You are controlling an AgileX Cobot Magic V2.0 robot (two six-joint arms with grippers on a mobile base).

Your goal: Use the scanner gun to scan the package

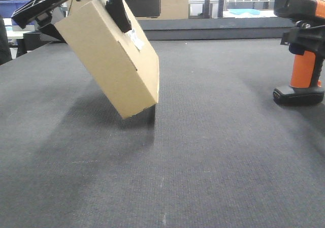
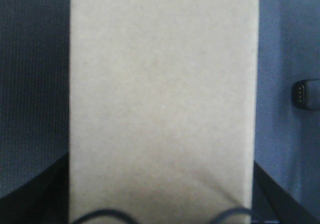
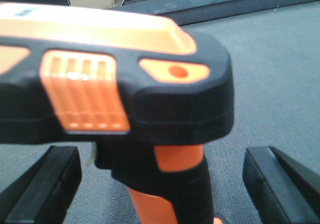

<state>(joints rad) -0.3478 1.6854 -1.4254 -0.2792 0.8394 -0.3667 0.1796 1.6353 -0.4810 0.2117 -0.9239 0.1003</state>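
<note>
With the box [image 1: 114,70] clamped tilted by the left gripper [image 1: 86,25], the scanner [image 3: 170,107], straddled by the parted right gripper [image 3: 162,184], must next be grasped.

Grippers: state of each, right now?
Left gripper: closed on the package, held tilted.
Right gripper: open, fingers flanking the scanner gun handle, not touching.

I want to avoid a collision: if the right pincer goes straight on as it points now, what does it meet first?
The scanner: its orange handle stands between the open fingers, directly ahead, though depth is unclear.
</note>
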